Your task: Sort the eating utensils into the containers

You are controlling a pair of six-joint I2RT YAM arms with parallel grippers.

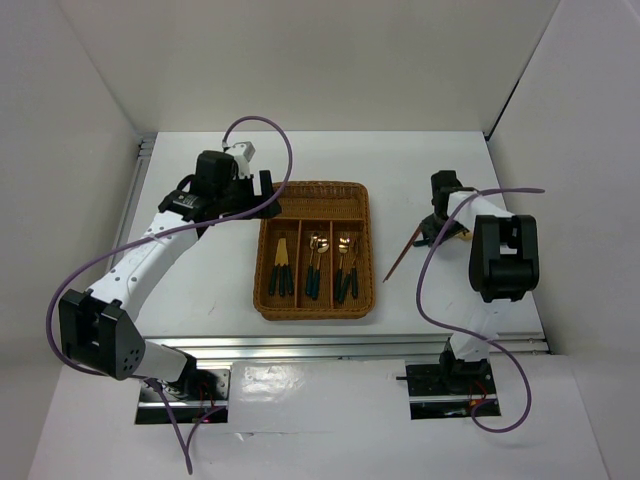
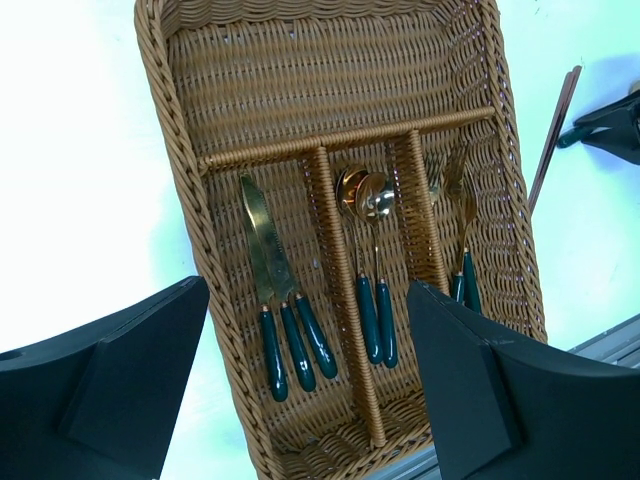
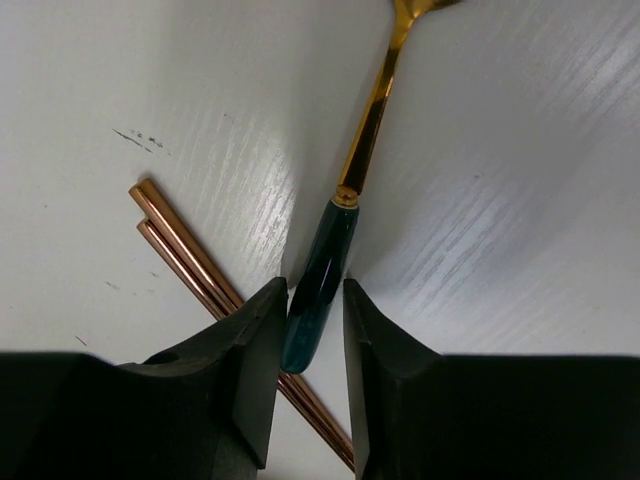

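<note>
The wicker tray (image 1: pixel 372 255) holds knives (image 1: pixel 281 270) in its left section, spoons (image 1: pixel 315 262) in the middle and forks (image 1: pixel 345 265) in the right; they also show in the left wrist view (image 2: pixel 283 300). My left gripper (image 1: pixel 268 190) is open and empty above the tray's far crosswise section (image 2: pixel 330 80). My right gripper (image 1: pixel 440 228) is low on the table to the right of the tray. Its fingers (image 3: pixel 255 340) straddle the green handle of a gold utensil (image 3: pixel 322 280), with a small gap at the right finger. The handle's end lies over the chopsticks (image 3: pixel 185 258), which lie on the table (image 1: pixel 398 258).
White walls close in the table at the back and both sides. A metal rail (image 1: pixel 350 345) runs along the near edge just beyond the tray. A purple cable (image 1: pixel 275 135) loops above the left arm; another (image 1: pixel 425 275) hangs by the right arm.
</note>
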